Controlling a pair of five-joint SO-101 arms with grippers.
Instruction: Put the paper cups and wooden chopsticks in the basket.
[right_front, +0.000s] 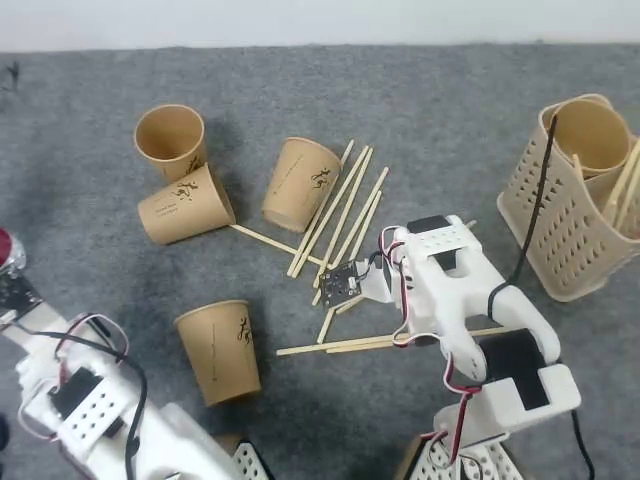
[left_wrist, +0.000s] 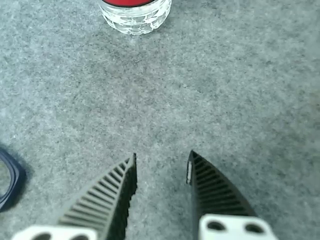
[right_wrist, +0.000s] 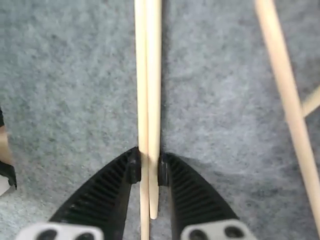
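The right gripper (right_wrist: 148, 167) is pinched shut on a pair of chopsticks (right_wrist: 148, 75), low over the grey mat (right_front: 450, 120). The left gripper (left_wrist: 161, 167) hangs part-open, holding nothing. Four paper cups (right_front: 218, 350) sit on the mat, each with dark print too small to read. A fifth cup (right_front: 592, 130) stands in the basket (right_front: 560, 230).

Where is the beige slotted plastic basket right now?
In the high view, the beige slotted plastic basket stands at the right edge of the table, beside the right arm, with a brown paper cup and wooden chopsticks already inside.
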